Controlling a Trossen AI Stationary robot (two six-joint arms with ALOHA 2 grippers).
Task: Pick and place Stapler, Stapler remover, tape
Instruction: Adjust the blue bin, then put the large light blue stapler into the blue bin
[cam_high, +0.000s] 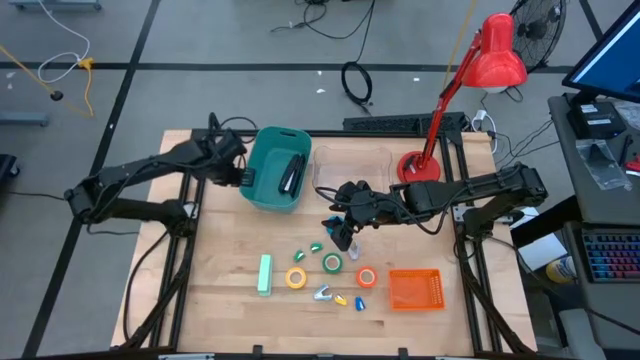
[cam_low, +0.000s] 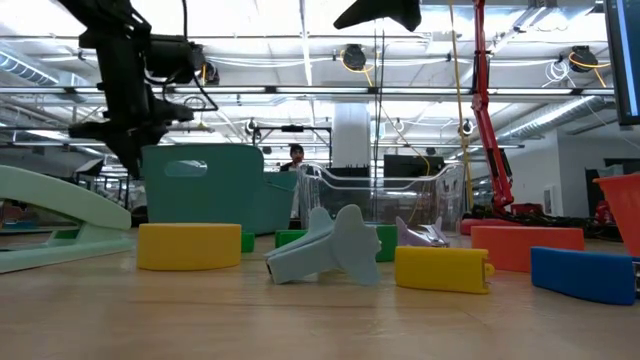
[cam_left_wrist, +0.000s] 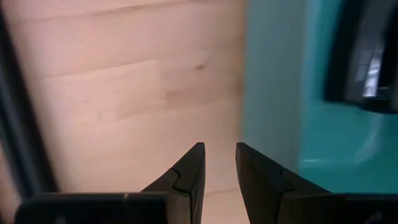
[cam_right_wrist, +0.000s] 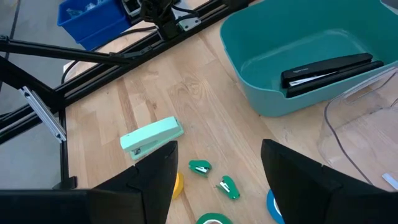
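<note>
Your left gripper (cam_left_wrist: 219, 163) hangs at the teal bin's (cam_high: 262, 186) left rim, jaws slightly apart, empty; your right gripper (cam_high: 343, 237) hovers mid-surface, jaws wide; black stapler (cam_high: 291, 175) lies in the bin; tape rolls (cam_high: 331, 263) and mint stapler (cam_high: 264, 274) lie near the front edge.

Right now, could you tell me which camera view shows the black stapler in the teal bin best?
The right wrist view: the black stapler lies fully visible inside the teal bin. The high view shows it small and dark; the left wrist view catches only a blurred dark edge; in the low view the bin wall hides it.
</note>
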